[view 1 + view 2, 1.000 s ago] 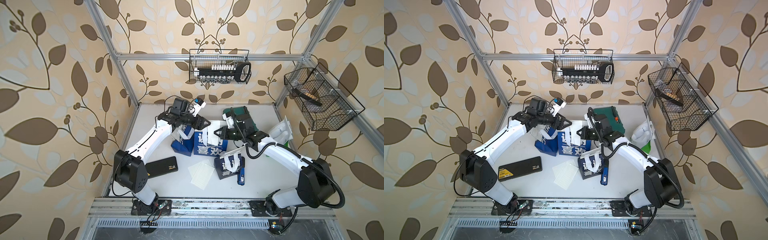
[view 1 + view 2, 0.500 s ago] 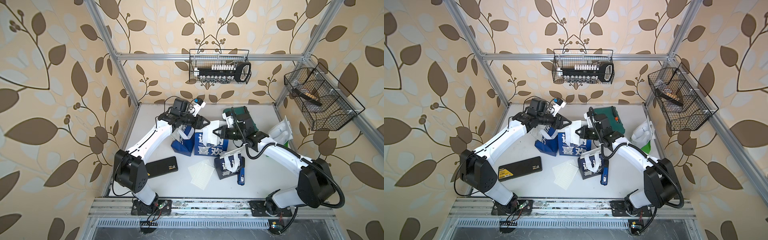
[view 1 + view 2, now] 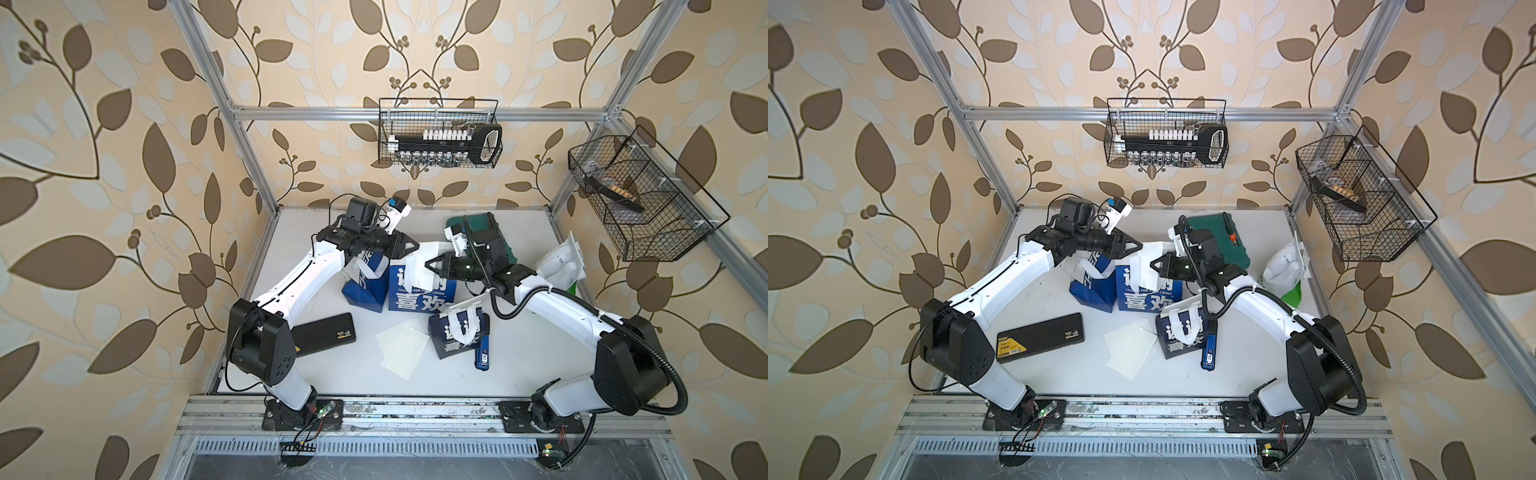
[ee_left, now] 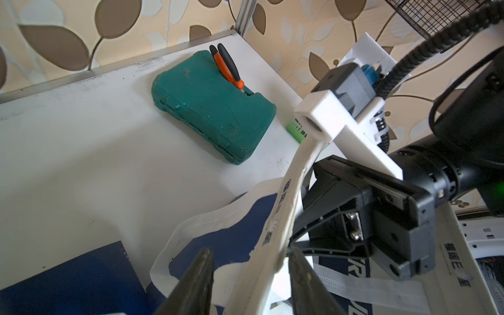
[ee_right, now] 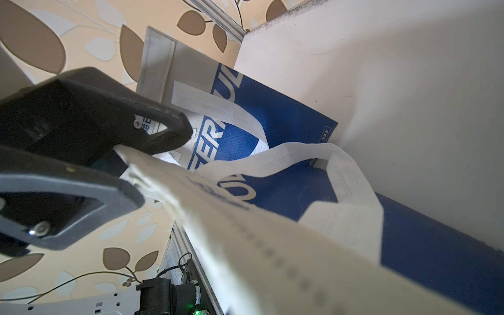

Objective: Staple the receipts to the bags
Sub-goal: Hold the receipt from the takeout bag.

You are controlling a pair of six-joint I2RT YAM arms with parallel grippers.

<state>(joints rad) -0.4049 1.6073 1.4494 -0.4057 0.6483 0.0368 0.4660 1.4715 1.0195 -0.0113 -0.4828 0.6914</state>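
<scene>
The right pincer (image 3: pixel 432 264) is clenched on the top edge of a blue-and-white bag (image 3: pixel 419 297); the left pincer (image 4: pixel 252 253) stands parted astride that edge. The receipts (image 3: pixel 402 347) lie loose on the bench (image 3: pixel 365 382), apparently none stapled yet.

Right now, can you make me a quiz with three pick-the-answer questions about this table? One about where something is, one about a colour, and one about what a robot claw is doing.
1. Where do the loose receipts lie?
A) in a wire basket
B) on the table, between the black case and the small navy bag
C) on the floor

2. What colour is the case under the pliers?
A) red
B) yellow
C) green

3. What is the right gripper doing?
A) pinching a bag's top edge
B) gaping wide above the table
C) holding the pliers

Answers: 1 B, they lie flat between those two. 2 C, the left wrist view shows it green. 3 A, its jaws are shut on the rim.
</scene>
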